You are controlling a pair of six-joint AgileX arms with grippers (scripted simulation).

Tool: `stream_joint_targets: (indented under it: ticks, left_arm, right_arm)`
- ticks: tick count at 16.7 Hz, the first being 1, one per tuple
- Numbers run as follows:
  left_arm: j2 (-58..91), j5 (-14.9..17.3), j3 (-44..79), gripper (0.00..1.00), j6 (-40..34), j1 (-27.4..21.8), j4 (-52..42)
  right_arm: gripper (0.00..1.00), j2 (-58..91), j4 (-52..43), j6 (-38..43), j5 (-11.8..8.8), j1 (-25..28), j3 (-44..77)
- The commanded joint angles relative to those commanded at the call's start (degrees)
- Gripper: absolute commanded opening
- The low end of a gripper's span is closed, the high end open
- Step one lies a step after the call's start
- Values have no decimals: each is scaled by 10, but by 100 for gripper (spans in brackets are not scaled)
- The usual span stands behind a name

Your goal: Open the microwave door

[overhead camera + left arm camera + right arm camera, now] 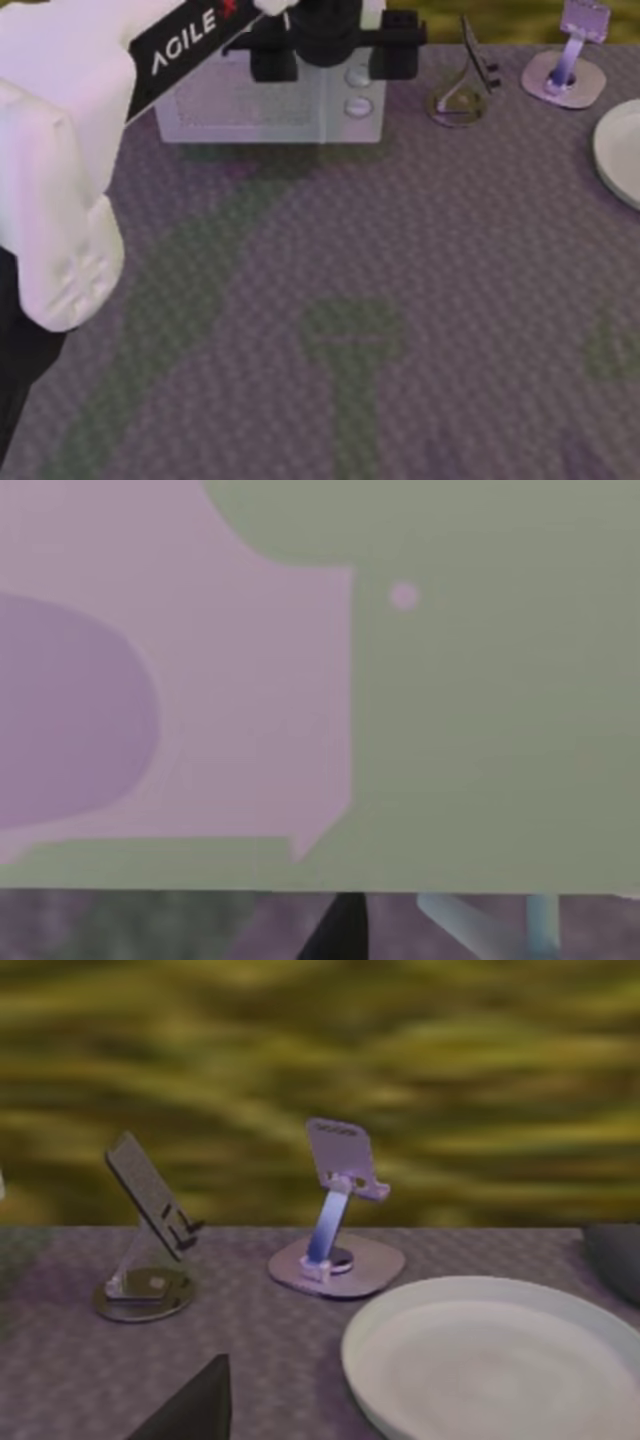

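The white microwave (200, 120) stands at the table's far edge, left of centre. Its door (245, 105), with the grey mesh window, lies flush with the front. Two round grey knobs (358, 92) sit on the narrow panel to the door's right. My left arm reaches in from the left, and its black left gripper (332, 60) hangs open over the microwave's top front edge. One finger (270, 62) is above the door, the other (397, 55) is just past the knob panel. The left wrist view shows only one dark finger (340, 930) under a flat green and pink surface. My right gripper (310, 1425) is out of the top view; one black fingertip (205, 1395) shows.
A dark phone stand (462, 95) stands just right of the microwave. A lilac phone stand (565, 72) is farther right. A white plate (620, 150) lies at the right edge. The purple and green tablecloth (350, 300) covers the table.
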Motion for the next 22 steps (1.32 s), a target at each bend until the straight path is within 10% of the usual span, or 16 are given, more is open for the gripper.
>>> stream_joint_targets:
  ticks: [6,22]
  left_arm:
    - [0,0,0,0,0,0,0]
    - [-76,-8,-133,0,-16,-17,51]
  right_arm:
    - [100,0,0,0,0,0,0]
    - [100,0,0,0,0,0,0]
